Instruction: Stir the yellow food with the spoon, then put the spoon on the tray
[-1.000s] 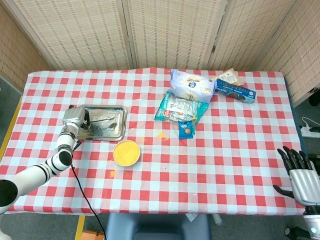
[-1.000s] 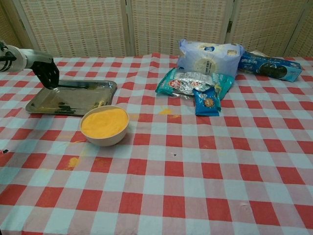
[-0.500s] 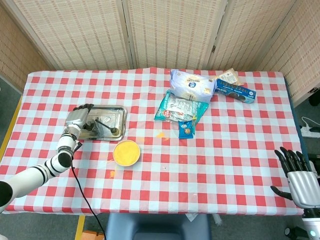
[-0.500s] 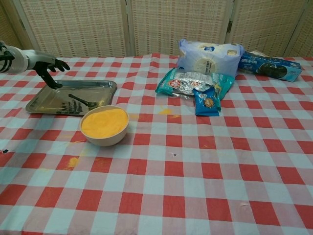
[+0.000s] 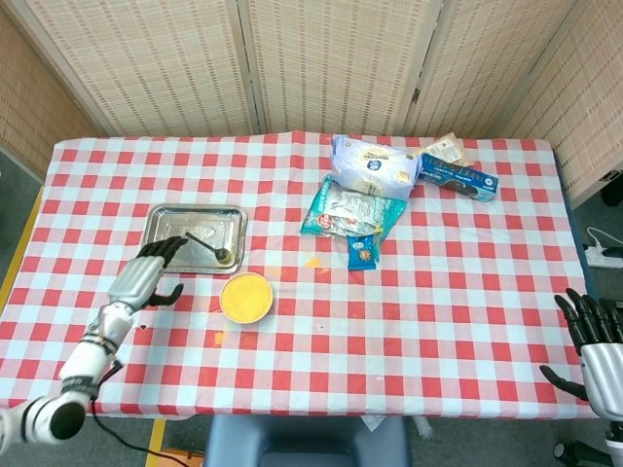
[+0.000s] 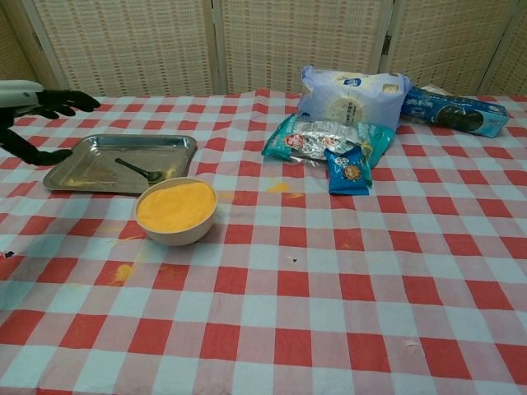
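A dark spoon (image 5: 213,246) (image 6: 139,169) lies inside the metal tray (image 5: 165,220) (image 6: 86,175), its bowl toward the tray's right end. In front of the tray stands the white bowl of yellow food (image 5: 245,296) (image 6: 175,209). My left hand (image 5: 147,275) (image 6: 41,111) hovers open with fingers spread, off the tray's near left corner, holding nothing. My right hand (image 5: 596,344) is open at the table's right edge, far from everything.
Snack bags (image 5: 352,212) (image 6: 323,140), a pale blue bag (image 5: 372,165) (image 6: 352,95) and a dark blue box (image 5: 458,177) (image 6: 455,112) sit at the back right. Yellow crumbs (image 6: 122,271) dot the cloth near the bowl.
My left hand released the spoon, which now lies in the tray, and drew back toward the table's left front with fingers open. The right hand rose slightly.
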`<state>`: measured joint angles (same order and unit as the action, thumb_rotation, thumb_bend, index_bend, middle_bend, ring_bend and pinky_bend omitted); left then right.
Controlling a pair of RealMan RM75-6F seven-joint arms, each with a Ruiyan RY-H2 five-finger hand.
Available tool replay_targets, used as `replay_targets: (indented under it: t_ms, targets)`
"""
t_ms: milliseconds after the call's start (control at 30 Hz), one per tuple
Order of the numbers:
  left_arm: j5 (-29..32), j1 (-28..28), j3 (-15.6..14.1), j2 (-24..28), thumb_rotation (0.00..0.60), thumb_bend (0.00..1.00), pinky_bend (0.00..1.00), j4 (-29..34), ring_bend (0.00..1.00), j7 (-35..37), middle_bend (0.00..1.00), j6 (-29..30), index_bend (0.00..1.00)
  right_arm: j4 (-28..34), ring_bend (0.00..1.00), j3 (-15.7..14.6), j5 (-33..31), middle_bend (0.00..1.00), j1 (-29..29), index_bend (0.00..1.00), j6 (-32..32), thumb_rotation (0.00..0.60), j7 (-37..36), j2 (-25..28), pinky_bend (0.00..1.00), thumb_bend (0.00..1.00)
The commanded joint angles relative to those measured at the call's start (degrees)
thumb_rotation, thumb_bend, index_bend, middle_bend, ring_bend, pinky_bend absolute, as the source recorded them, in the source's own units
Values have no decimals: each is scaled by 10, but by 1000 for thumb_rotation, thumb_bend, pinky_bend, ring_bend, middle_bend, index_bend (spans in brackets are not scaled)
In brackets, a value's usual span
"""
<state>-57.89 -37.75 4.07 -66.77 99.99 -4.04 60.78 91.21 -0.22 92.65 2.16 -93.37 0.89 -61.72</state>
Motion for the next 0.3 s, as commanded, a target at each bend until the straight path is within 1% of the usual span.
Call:
replay_targets:
  t_ms: [33,67,100,167,233,300]
  targets:
    - [-282,255,-114,2,600,426,9,-59,0,164,0,289,0,-3,0,1,5,0,4,0,-7,600,5,-5,0,0]
    - [-282,269,-117,-6,600,413,8,-75,0,149,0,302,0,-3,0,1,6,0,4,0,-8,600,9,-7,0,0]
    - [-272,284,-113,-14,600,404,6,-84,0,110,0,319,0,-2,0,1,8,0,4,0,-8,600,14,-9,0,0]
    - [-284,300,-99,-26,600,391,2,-95,0,57,0,363,0,-1,0,1,12,0,4,0,-10,600,21,-12,0,0]
    - [-297,316,-83,-42,600,389,2,-103,0,47,0,403,0,1,0,1,14,0,5,0,-11,600,28,-15,0,0]
    - [-303,322,-81,-44,600,388,3,-109,0,52,0,408,0,1,0,1,14,0,5,0,-11,600,33,-17,0,0]
